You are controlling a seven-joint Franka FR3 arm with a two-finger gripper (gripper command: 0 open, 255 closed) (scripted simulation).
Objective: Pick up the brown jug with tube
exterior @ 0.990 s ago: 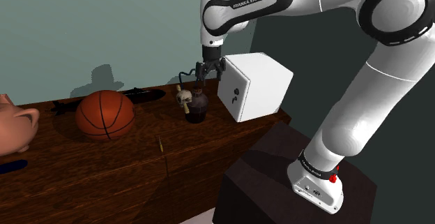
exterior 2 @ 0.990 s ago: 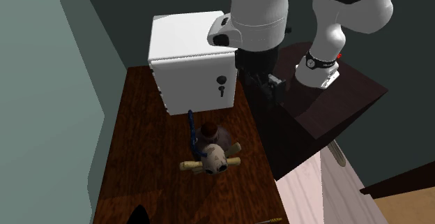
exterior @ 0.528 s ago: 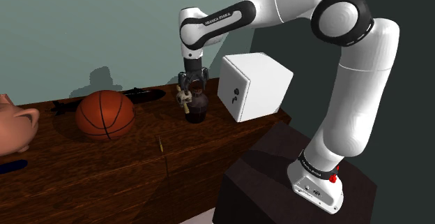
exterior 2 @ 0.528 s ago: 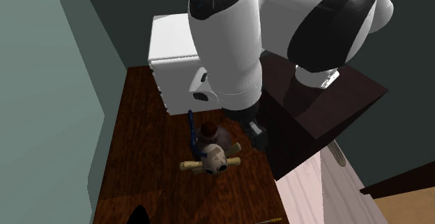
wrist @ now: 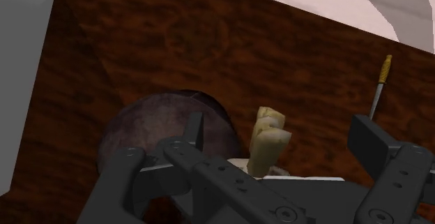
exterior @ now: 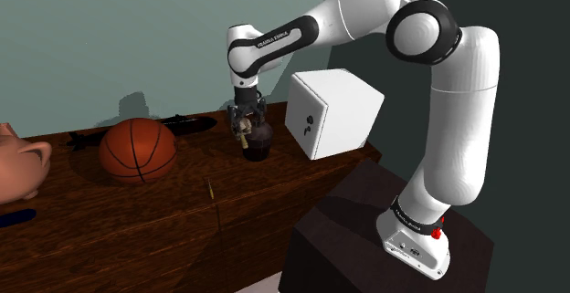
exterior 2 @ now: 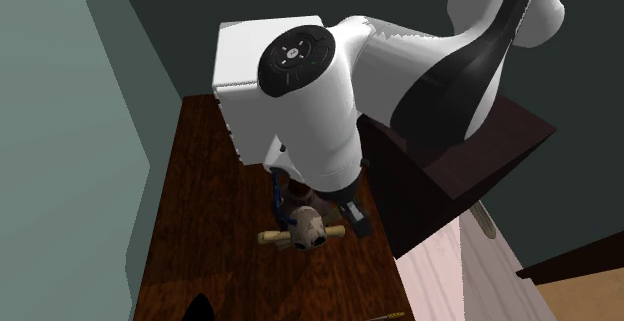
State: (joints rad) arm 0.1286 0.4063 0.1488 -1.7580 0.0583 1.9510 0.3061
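Half covering the brown jug [wrist: 150, 135] with the black end effector [wrist: 279, 135], released, fingers [wrist: 192, 128] standing well apart and clasping nothing. Straddling a pale tan tube piece [wrist: 268, 142] rising off the jug between the two fingers; touching it or not, cannot tell. Holding one finger over the jug's dark rounded body, the other out over the bare dark wooden bench [wrist: 293, 55].

Pointing straight down in the shoulder view, with the end effector [exterior: 245, 123] a little to the left of the jug [exterior: 258, 145], the jug sitting upright on the bench beside it. Looking from above in the second exterior view, hiding most of the jug under the white arm [exterior 2: 310, 99] and leaving in sight a pale skull-like ornament [exterior 2: 310, 227] with the tan tube [exterior 2: 270, 237] running across it, plus a thin blue cord [exterior 2: 275, 184], all just under the end effector.

Keeping a white box [exterior: 332, 113] with a dark keyhole-like mark near on one side of the end effector, toward the dark stand [exterior: 356, 236]. Leaving a basketball [exterior: 137, 151] resting well apart on the opposite side, and a pink rounded figure [exterior: 18, 165] farther off still, beyond the ball. Passing a thin tool with a yellow handle [wrist: 382, 76] lying apart from the outer finger, close to the bench's edge.
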